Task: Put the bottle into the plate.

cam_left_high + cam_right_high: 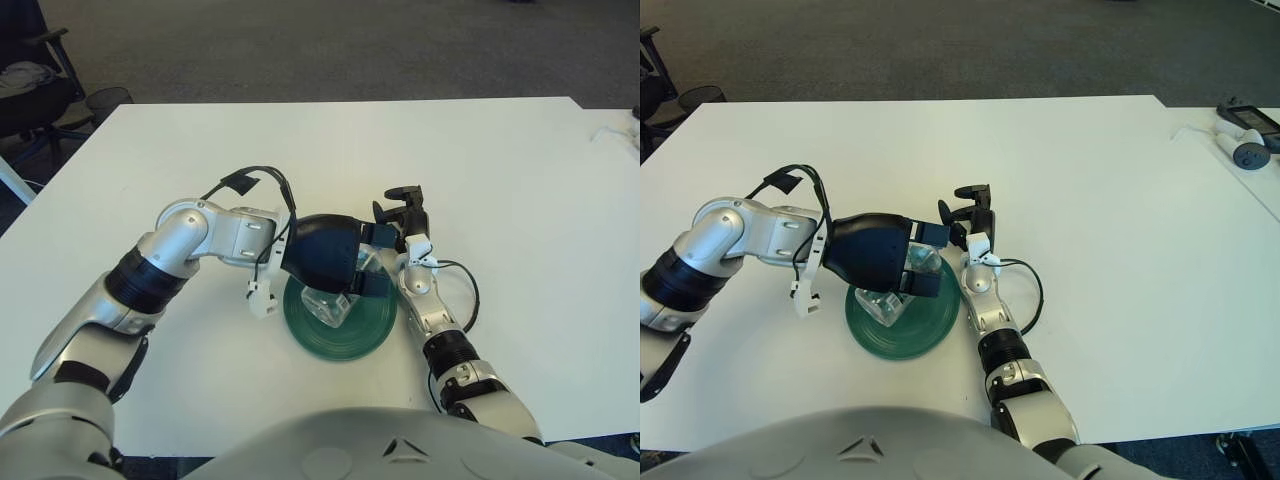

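Left hand (335,265), dark-shelled, reaches in from 9 o'clock and sits over the green plate (375,325). Its fingers are curled around a clear plastic bottle (335,305), gripping it. The bottle lies tilted, its lower end down over the plate's middle, upper part showing between the fingers. Whether the bottle touches the plate surface cannot be told.

Bottle: transparent, colourless, angular glints along its body; the green of the plate shows through it. Cap and neck hidden by the hand. No label made out.

Plate: round, dark green, concentric ridges, flat on the white counter (500,180). Its 12 o'clock and 10 o'clock portions are covered by the left hand; the 5 o'clock rim is bare.

Right hand (400,212) shows just beside the plate at its 2 o'clock, forearm running back toward 5 o'clock. Its dark fingers are loosely spread, holding nothing. A black cable (465,295) loops off the right wrist.

A small white tag-like piece (262,298) hangs off the left wrist at the plate's 9 o'clock; black wiring (245,182) arcs above the left forearm.

Far 2 o'clock corner of the right eye view: small grey and dark devices (1245,135) on a neighbouring surface, too small to identify. An office chair (30,80) is cut off at 10 o'clock.
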`<action>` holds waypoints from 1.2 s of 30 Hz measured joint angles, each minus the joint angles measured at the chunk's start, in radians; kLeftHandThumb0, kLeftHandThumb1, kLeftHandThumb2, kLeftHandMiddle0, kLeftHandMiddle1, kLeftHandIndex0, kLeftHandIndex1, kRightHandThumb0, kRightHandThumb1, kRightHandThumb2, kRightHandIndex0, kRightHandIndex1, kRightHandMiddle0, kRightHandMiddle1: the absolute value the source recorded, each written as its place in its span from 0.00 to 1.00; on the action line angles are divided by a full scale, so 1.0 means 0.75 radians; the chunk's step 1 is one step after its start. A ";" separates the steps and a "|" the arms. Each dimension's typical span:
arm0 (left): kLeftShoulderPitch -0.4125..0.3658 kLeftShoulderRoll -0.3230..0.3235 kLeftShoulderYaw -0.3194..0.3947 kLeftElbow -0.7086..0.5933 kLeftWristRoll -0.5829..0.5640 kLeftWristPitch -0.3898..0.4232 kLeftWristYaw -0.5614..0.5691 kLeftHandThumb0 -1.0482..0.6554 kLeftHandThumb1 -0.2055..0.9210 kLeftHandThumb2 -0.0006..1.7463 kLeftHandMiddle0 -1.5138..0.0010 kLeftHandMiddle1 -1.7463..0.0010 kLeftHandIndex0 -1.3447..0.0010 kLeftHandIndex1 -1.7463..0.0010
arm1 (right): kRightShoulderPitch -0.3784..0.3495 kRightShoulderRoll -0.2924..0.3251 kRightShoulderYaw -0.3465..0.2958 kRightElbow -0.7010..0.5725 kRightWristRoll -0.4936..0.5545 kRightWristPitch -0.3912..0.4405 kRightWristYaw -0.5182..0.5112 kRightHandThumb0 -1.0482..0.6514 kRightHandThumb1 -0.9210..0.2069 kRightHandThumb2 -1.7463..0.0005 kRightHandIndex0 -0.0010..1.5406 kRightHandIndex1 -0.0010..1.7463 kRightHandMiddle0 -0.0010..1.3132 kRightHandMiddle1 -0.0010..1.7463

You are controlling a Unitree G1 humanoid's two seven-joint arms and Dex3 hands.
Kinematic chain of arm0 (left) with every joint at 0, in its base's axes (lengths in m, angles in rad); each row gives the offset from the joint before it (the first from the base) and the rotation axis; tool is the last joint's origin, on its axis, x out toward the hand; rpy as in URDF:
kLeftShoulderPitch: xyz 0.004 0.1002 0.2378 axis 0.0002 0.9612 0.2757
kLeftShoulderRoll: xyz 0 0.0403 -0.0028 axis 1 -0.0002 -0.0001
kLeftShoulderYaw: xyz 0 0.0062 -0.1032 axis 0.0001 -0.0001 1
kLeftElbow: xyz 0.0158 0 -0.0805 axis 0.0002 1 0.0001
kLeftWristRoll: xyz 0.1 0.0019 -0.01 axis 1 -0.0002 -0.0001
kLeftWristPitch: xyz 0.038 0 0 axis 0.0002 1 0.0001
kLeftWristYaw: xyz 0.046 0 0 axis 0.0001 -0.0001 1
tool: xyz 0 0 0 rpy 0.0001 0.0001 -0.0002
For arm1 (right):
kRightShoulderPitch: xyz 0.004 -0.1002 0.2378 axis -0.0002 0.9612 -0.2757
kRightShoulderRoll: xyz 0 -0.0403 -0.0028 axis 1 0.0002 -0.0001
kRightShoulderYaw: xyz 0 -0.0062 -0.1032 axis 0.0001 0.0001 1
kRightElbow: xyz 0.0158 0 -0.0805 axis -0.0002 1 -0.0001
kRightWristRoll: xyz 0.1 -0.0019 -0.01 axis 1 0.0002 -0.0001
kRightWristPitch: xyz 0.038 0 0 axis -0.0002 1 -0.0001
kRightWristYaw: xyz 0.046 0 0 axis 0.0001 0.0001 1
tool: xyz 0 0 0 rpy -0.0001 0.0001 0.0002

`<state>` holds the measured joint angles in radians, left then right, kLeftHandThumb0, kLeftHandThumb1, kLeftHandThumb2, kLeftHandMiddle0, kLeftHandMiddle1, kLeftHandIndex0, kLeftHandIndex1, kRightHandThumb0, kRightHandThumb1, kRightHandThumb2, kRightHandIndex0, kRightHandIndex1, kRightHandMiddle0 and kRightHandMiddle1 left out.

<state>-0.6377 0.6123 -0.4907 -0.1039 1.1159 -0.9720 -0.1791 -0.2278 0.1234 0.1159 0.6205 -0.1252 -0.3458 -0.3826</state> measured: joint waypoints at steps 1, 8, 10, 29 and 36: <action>-0.011 0.003 -0.006 0.028 -0.009 -0.017 0.000 0.61 0.41 0.77 0.56 0.00 0.62 0.08 | 0.009 -0.001 -0.001 0.000 0.009 -0.023 0.018 0.61 0.00 0.75 0.21 0.82 0.14 1.00; -0.065 -0.006 -0.027 0.151 -0.071 -0.089 0.015 0.61 0.27 0.88 0.49 0.00 0.55 0.07 | 0.038 -0.003 -0.016 0.007 0.060 -0.114 0.133 0.61 0.00 0.75 0.21 0.83 0.13 1.00; -0.072 -0.016 -0.027 0.172 -0.077 -0.097 0.031 0.61 0.26 0.89 0.48 0.00 0.54 0.07 | 0.038 -0.003 -0.018 0.010 0.067 -0.120 0.142 0.61 0.00 0.75 0.21 0.83 0.13 1.00; -0.076 -0.032 -0.027 0.196 -0.082 -0.108 0.044 0.61 0.24 0.90 0.47 0.00 0.53 0.07 | 0.039 -0.003 -0.023 0.017 0.080 -0.142 0.160 0.61 0.00 0.75 0.21 0.83 0.13 1.00; -0.059 -0.031 -0.016 0.179 -0.096 -0.094 0.044 0.30 0.69 0.71 0.62 0.03 0.69 0.14 | 0.039 -0.003 -0.018 0.017 0.062 -0.141 0.137 0.61 0.00 0.75 0.20 0.82 0.14 1.00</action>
<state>-0.6816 0.5887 -0.5028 0.0302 1.0439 -1.0426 -0.1458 -0.1987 0.1210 0.1023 0.6333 -0.0784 -0.4517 -0.2799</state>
